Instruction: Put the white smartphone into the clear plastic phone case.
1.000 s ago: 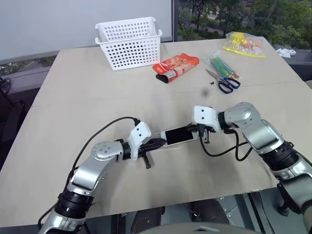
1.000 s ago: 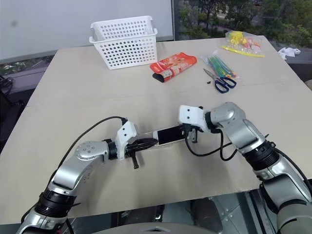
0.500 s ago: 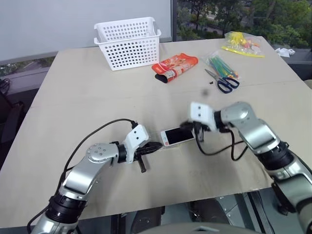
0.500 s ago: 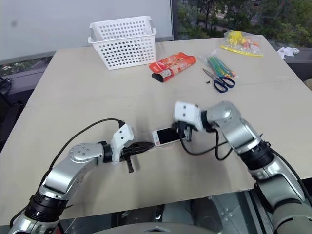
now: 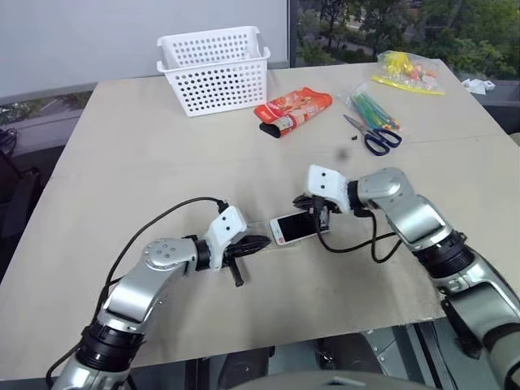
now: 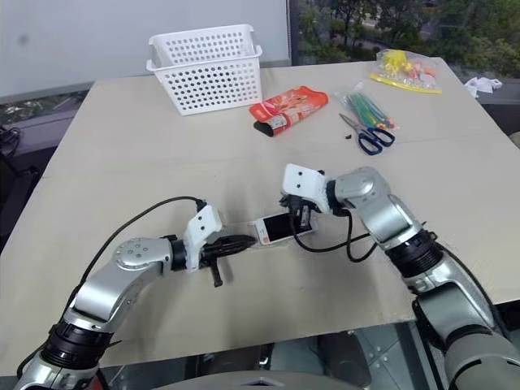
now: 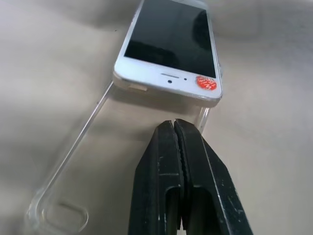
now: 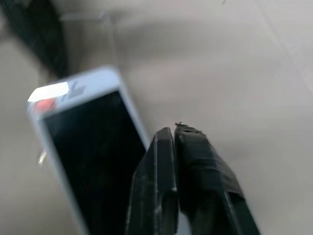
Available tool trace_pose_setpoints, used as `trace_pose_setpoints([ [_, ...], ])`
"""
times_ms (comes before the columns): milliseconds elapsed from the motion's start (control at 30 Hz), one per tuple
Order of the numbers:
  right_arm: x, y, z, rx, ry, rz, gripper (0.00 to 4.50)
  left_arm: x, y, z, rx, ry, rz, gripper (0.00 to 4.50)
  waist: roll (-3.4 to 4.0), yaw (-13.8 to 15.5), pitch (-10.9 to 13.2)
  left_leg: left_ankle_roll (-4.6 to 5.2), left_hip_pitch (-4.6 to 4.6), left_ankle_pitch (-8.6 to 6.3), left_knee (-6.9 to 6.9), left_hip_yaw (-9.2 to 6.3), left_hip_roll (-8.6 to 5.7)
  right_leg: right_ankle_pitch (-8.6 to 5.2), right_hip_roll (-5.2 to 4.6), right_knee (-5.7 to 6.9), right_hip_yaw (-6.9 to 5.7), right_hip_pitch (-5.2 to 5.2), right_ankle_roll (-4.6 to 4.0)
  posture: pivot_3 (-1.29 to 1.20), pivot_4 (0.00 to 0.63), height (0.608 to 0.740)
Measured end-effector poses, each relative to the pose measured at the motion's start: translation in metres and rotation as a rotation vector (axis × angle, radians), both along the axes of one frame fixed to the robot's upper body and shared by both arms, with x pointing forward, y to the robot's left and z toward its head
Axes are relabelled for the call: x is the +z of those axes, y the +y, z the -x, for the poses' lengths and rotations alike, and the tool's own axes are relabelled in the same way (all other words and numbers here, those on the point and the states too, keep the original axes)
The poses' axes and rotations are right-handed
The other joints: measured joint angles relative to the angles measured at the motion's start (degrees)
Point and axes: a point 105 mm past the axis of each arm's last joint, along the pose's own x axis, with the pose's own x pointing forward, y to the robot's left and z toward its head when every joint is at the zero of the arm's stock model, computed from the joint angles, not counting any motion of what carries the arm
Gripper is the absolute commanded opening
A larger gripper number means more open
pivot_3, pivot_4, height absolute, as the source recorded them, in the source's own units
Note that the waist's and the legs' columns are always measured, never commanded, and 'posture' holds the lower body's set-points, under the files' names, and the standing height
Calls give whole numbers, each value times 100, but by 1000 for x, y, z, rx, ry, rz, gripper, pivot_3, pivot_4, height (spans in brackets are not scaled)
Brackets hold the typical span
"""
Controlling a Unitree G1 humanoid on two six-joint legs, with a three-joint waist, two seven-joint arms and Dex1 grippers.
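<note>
The white smartphone [image 5: 298, 227] lies screen up near the table's middle, a red sticker on the corner beside its earpiece. Its near end rests over one end of the clear plastic phone case [image 7: 73, 161], which lies flat with most of its shell bare. My left gripper [image 7: 174, 123] is shut, its tips over the case just short of the phone's end, with nothing between them. My right gripper [image 8: 174, 129] is shut and hangs beside the phone's long edge near its right end [image 5: 319, 215], gripping nothing.
At the back stand a white basket [image 5: 215, 69], a red snack pack [image 5: 294, 111], blue-handled scissors [image 5: 372, 136], a bag of coloured pens [image 5: 372, 107] and a yellow bag [image 5: 409, 73]. The table's front edge runs close below both arms.
My right gripper has swung a little left along the phone's right end. The phone, the case and my left gripper stay about where they were.
</note>
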Motion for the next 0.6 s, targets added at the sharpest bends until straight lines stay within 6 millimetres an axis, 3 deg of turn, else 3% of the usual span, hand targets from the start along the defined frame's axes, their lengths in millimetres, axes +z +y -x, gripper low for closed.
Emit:
trace_pose_setpoints([
  [67, 2, -15, 4, 18, 46, 19, 2404, 1, 5, -1, 11, -2, -14, 0, 3, -8, 3, 0, 0, 0, 0, 2, 0, 0, 0, -1, 1, 1, 0, 0, 150, 740],
  [200, -6, -25, 11, 89, 102, 71, 4175, 1, 7, -2, 8, 0, -14, 0, 3, -41, 5, 0, 1, 0, -1, 4, 7, 0, 7, -1, -1, -1, 0, 0, 150, 740],
  [233, -10, -26, 11, 95, 109, 90, 4437, 2, 7, -2, 8, 0, -15, 0, 3, -40, 5, 0, 1, 0, -2, 4, 8, 0, 7, -1, -2, -1, 0, 0, 150, 740],
  [367, -29, -20, 8, 151, 129, 108, 4437, 6, 17, -2, 20, -8, -38, 0, 4, -56, 8, 0, 2, 0, -3, 8, 12, 0, 9, -1, 0, -2, 0, 0, 150, 740],
  [600, -31, 1, -10, 227, 79, 124, 4437, 7, 31, 3, 39, -9, -66, 0, 3, -70, 10, -1, 2, 0, -3, 10, 10, 1, 6, -4, 4, -1, 0, 0, 150, 740],
])
